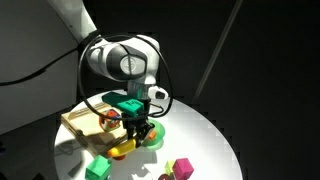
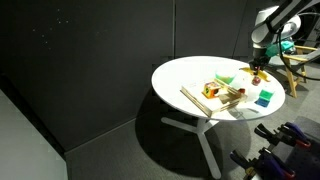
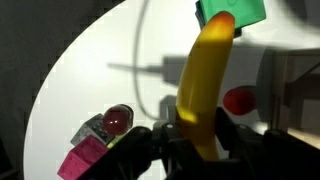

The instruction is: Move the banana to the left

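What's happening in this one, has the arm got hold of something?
The arm reaches over the round white table, and its gripper appears shut on the banana: the wrist view shows it sticking out from between the fingers. A green block and a small red ball lie just beyond it, a pink block off to one side. The banana is off the table.
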